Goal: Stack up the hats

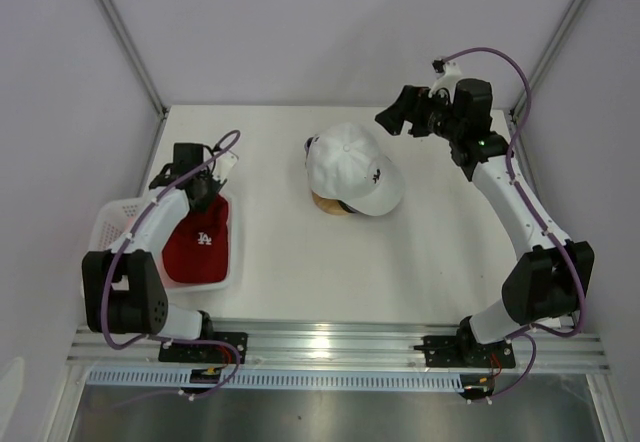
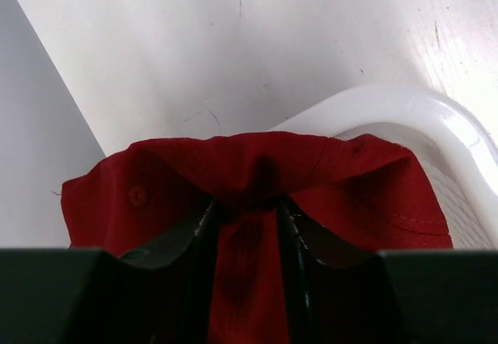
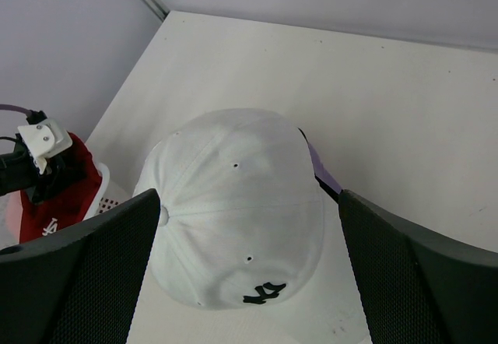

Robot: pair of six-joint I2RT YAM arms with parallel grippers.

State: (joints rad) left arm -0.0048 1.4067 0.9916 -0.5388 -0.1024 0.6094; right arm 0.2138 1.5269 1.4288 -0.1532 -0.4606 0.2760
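A red hat (image 1: 200, 247) with a white logo lies in the white basket (image 1: 110, 224) at the left. My left gripper (image 1: 205, 196) reaches down into its far edge. In the left wrist view the gripper (image 2: 247, 204) is shut on a fold of the red hat (image 2: 257, 161). A white hat (image 1: 352, 167) with a black logo sits on a wooden stand (image 1: 328, 205) mid-table. A strip of lavender hat (image 3: 320, 169) shows under the white hat (image 3: 233, 204). My right gripper (image 1: 395, 120) hovers open, up and to the right of it, its jaws (image 3: 247, 196) wide with nothing between them.
The basket's rim (image 2: 420, 118) curves around the red hat, close to the left wall. Bare tabletop (image 1: 450, 242) lies between the stand and the right arm. The booth's walls close in the back and sides.
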